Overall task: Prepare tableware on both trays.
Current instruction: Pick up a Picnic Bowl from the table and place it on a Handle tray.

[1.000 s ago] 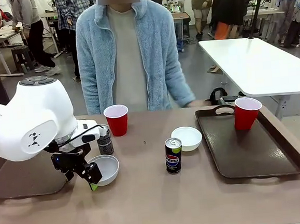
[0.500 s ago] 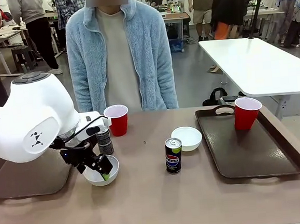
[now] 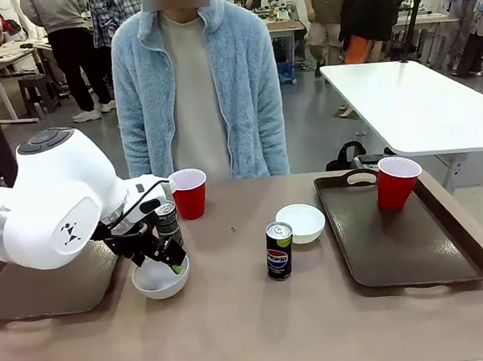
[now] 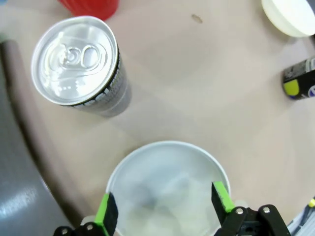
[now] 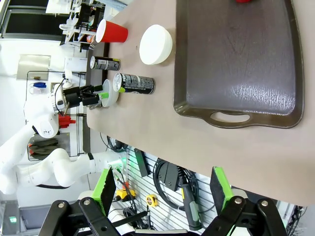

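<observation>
Bowl (image 4: 165,182): shallow, round, white, plain inside. It stands on the worktop (image 3: 237,331) just beside the left tray (image 3: 41,296), with the black-grey can (image 4: 78,61) near its far rim.

Left hand (image 4: 164,201): released, with the green pads spread to either side of the bowl's rim. From the wrist view we cannot quite tell whether they touch it.

Right hand (image 5: 162,189): released, grasping nothing, raised off the table's near edge, away from the right tray (image 5: 236,59).

Handling, as we judge it:
- Centre the pads on opposite edges of the rim.
- Close gently, since a smooth curved wall may slip out sideways.
- Lift level and keep clear of the can.
- Set the bowl down well inside the left tray's raised rim, leaving room for a cup and a can.
</observation>
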`<state>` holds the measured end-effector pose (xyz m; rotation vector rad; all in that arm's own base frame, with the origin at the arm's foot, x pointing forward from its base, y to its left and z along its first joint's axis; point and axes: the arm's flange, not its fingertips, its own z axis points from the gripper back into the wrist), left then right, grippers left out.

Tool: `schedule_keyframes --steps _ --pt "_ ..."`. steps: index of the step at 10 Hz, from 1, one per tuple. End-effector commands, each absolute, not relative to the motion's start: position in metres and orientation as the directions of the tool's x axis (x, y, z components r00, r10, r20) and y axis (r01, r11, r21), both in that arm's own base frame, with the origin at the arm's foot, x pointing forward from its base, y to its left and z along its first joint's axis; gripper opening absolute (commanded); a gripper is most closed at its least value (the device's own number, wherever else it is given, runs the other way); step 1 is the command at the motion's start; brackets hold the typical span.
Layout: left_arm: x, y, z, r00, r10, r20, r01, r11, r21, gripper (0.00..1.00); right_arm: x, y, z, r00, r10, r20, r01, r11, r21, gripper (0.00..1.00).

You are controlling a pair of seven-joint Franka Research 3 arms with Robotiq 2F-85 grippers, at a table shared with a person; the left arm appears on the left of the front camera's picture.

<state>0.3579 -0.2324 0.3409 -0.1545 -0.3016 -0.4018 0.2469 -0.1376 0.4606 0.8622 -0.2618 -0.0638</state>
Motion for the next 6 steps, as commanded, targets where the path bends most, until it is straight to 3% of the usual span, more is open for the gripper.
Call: schedule_keyframes --steps 1,6 --pt "0.310 -0.202 0.320 0.861 -0.359 0.361 0.409 0.910 -0.072 1.00 0.248 -0.138 0.462 0.964 -0.168 0.204 -0.054 0.631 0.774 1.00" --pt "0.294 -0.204 0.340 0.828 -0.385 0.407 0.450 0.890 -0.072 1.00 0.248 -0.138 0.462 0.964 -0.168 0.204 -0.054 0.631 0.774 1.00"
